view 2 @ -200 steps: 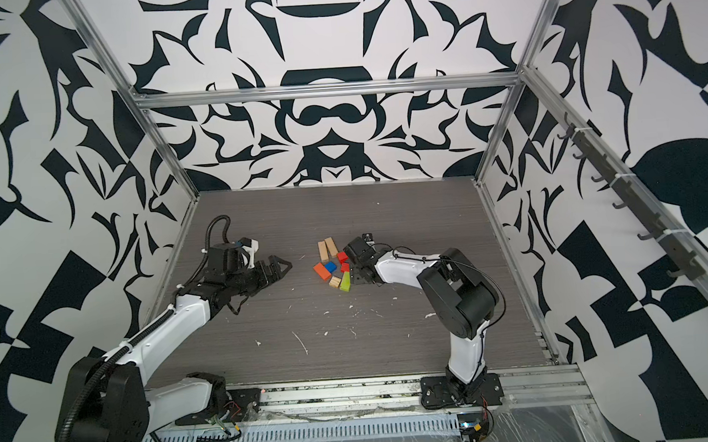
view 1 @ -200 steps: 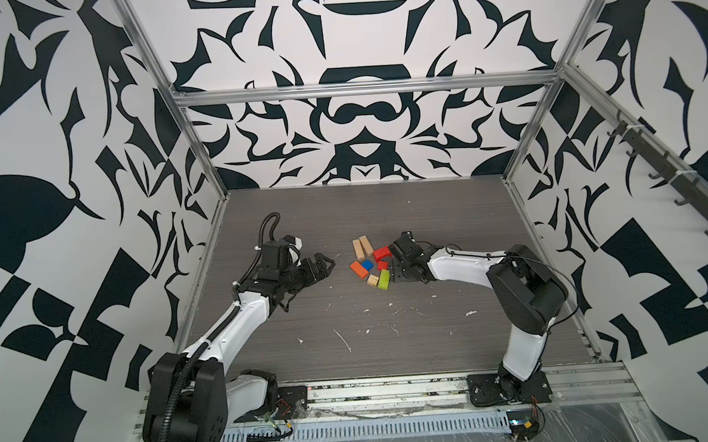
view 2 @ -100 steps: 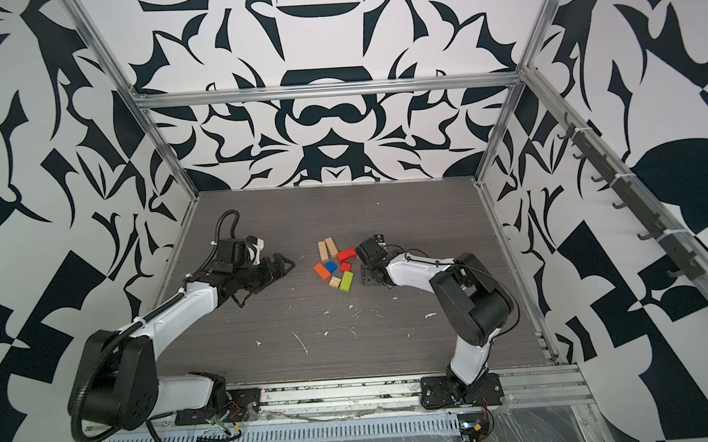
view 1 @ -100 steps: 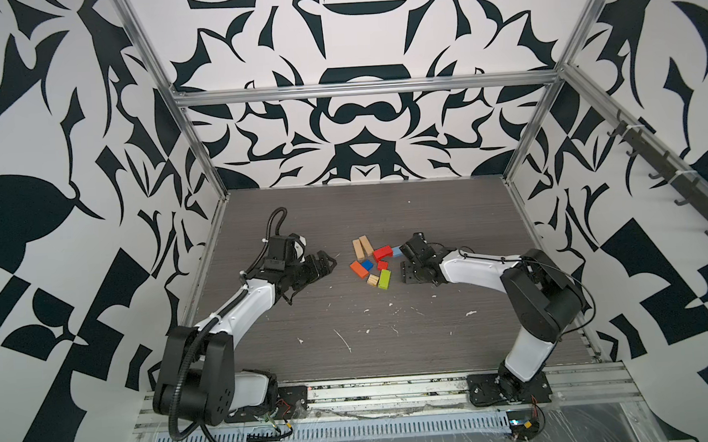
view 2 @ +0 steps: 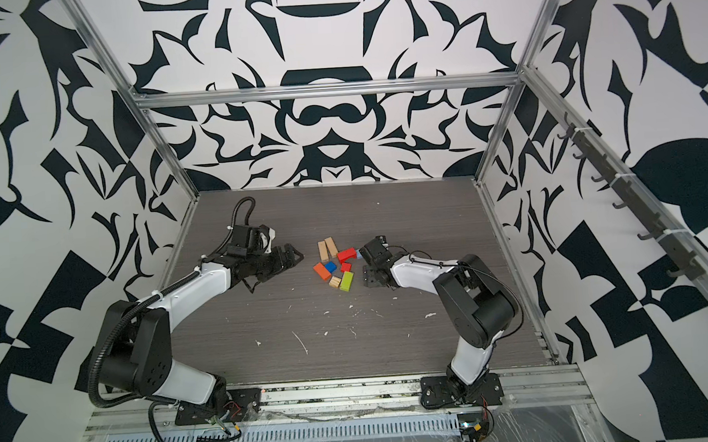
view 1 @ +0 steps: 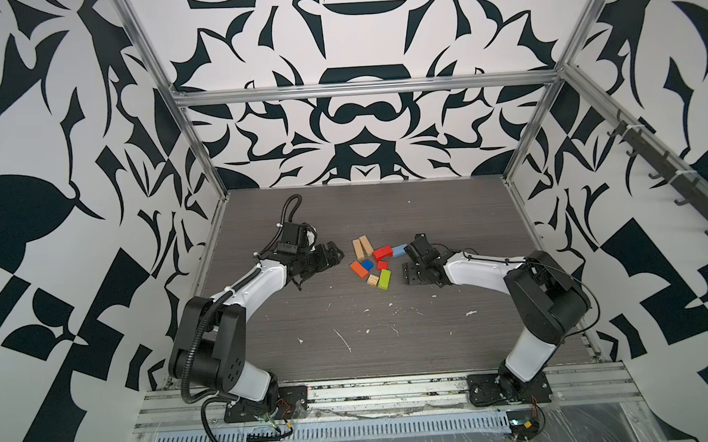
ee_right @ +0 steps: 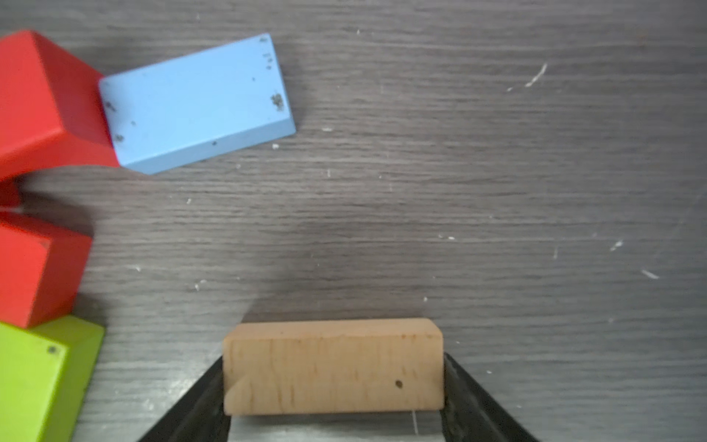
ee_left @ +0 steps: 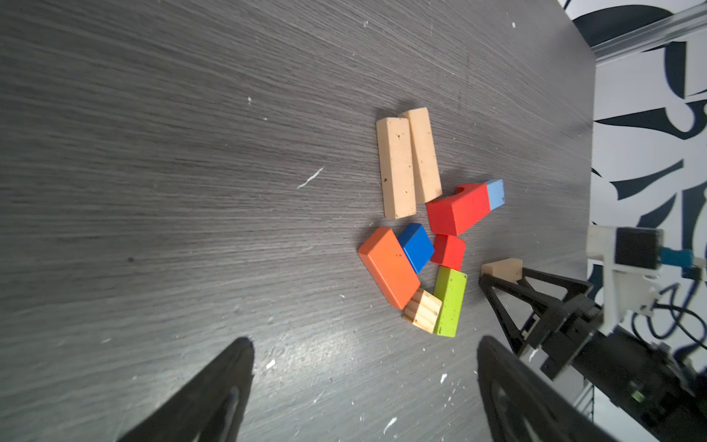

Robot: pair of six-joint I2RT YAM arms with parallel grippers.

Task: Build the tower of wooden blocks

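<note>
Right gripper (ee_right: pixel 333 358) backs off pile (view 1: pixel 367 265) toward right edge of bench (ee_right: pixel 497 191), pinching tan block (ee_right: pixel 333 375); left gripper (ee_left: pixel 365 344) spread, empty; nothing stacked.

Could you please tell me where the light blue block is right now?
In both top views the light blue block lies flat just right of centre, its end touching the red arch block, beside the right tool.

A dark grey wood-grain table (view 1: pixel 343 214), flecked with white specks (view 1: pixel 342 340), carries loose blocks at centre frame in both top views: two tan bars (view 1: pixel 362 247) side by side, a red arch block (view 1: pixel 382 253) touching a light blue block (view 1: pixel 399 251), and just below them an orange block (view 1: pixel 359 269), dark blue block (view 1: pixel 367 265), red cube (view 1: pixel 382 265), lime green block (view 1: pixel 385 278) and ridged tan block (view 1: pixel 373 279).
</note>
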